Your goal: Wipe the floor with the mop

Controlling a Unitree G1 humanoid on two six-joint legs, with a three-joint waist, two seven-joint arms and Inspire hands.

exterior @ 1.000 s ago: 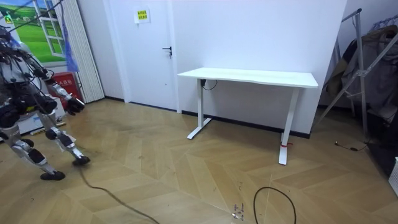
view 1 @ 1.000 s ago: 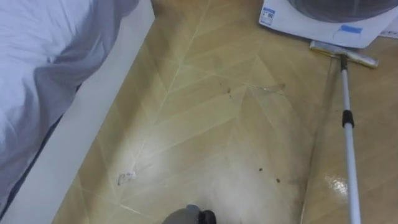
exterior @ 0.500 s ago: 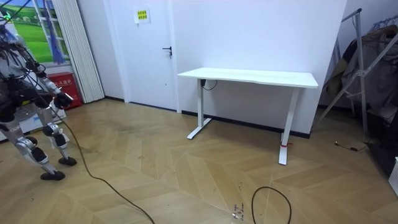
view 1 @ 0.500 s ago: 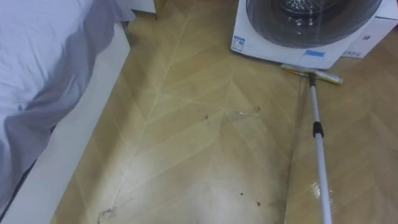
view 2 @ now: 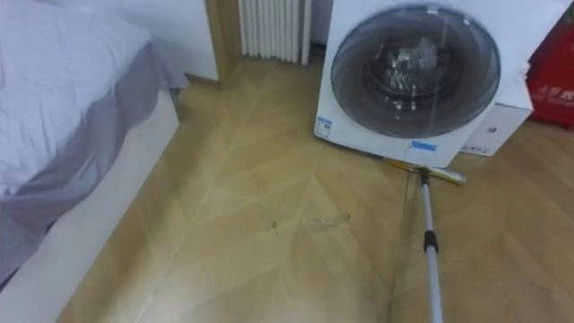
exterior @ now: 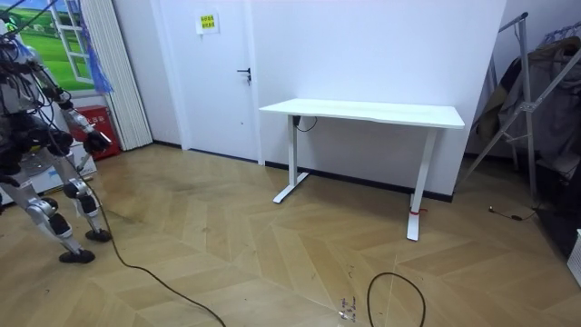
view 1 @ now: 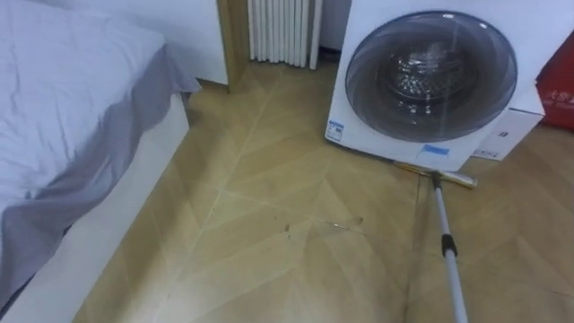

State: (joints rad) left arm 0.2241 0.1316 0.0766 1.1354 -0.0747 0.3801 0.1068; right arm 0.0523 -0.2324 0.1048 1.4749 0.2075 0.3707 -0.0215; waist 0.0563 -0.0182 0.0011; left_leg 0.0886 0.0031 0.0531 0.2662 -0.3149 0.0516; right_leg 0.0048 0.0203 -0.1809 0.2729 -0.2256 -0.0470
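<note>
My right hand [exterior: 98,139] is reaching out near the red box [exterior: 89,123] in the room view, too small there for me to tell whether it is released or clenched. I am looking down at the bed [view 1: 63,126] at 9 o'clock, the wooden floor [view 1: 269,233] at centre and the washing machine [view 1: 430,81] at 1 o'clock. The mop [view 1: 447,247] is slanting up from the floor at 4 o'clock, its head just at the machine's base and its pole running toward 6 o'clock.

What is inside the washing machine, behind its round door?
Through the dark glass of the round door, the washing machine shows its metal drum with shiny ribs. Whether any laundry lies in the drum cannot be seen.
</note>
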